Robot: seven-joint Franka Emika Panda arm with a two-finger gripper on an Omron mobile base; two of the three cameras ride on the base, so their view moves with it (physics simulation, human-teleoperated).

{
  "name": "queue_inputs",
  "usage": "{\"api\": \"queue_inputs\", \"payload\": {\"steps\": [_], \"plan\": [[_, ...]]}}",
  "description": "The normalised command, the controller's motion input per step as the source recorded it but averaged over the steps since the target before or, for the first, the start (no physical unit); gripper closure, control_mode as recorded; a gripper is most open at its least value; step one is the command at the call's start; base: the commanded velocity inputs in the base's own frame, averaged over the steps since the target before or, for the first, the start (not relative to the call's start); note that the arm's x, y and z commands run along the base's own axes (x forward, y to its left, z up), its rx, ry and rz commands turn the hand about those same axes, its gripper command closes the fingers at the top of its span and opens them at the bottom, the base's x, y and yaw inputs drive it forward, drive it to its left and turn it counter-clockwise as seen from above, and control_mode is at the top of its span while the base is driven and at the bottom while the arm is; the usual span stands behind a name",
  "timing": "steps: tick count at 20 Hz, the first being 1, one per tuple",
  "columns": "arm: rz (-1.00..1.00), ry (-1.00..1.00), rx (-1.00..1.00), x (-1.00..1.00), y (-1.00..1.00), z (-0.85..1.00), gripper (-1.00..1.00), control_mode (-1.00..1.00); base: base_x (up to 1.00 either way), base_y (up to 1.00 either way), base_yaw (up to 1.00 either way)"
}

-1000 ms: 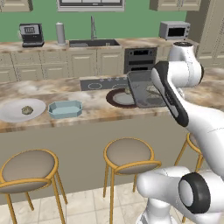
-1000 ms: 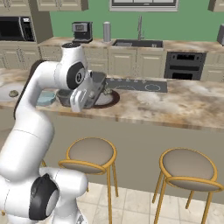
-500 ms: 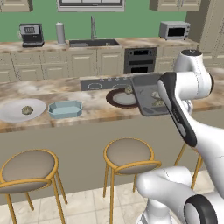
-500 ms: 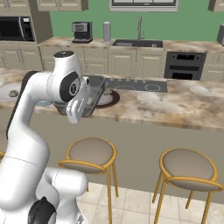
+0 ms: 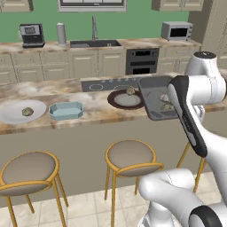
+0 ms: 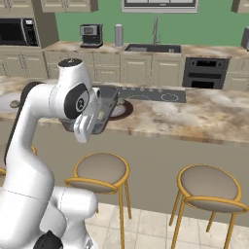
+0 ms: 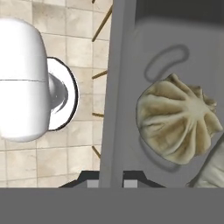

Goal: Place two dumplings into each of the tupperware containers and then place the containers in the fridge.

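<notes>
We have the dark grey tub (image 5: 156,101) lifted off the marble counter (image 5: 88,116), tilted, its thin flat rim pinched between the closed fingers of the gripper (image 7: 110,180). Inside it sit two pleated, tan dumplings (image 7: 177,124), lumpy and matte. On the counter: a pale translucent blue tub (image 5: 66,110) with cut corners, a round white plate (image 5: 17,113) carrying one dumpling (image 5: 27,111), and a round dark brown plate (image 5: 125,98) with another (image 5: 131,91).
</notes>
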Motion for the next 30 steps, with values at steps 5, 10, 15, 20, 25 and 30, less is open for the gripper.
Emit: {"api": "queue_inputs", "payload": {"steps": [5, 10, 15, 20, 25, 30], "plan": [[0.01, 0.0, 0.0, -0.47, -0.2, 0.15, 1.0, -1.0, 0.0, 0.0, 0.0], [0.07, 0.0, 0.0, -0.18, 0.0, 0.23, 1.0, -1.0, 0.0, 0.0, 0.0], [0.11, 0.0, 0.0, -0.19, 0.01, 0.15, 1.0, -1.0, 0.0, 0.0, 0.0], [0.01, 0.0, 0.0, -0.03, 0.0, 0.04, 1.0, -1.0, 0.0, 0.0, 0.0], [0.0, 0.0, 0.0, -0.2, 0.0, 0.02, 1.0, -1.0, 0.0, 0.0, 0.0], [0.0, 0.0, 0.0, -0.03, 0.0, 0.0, 1.0, 1.0, -0.26, -0.02, -0.01]]}}
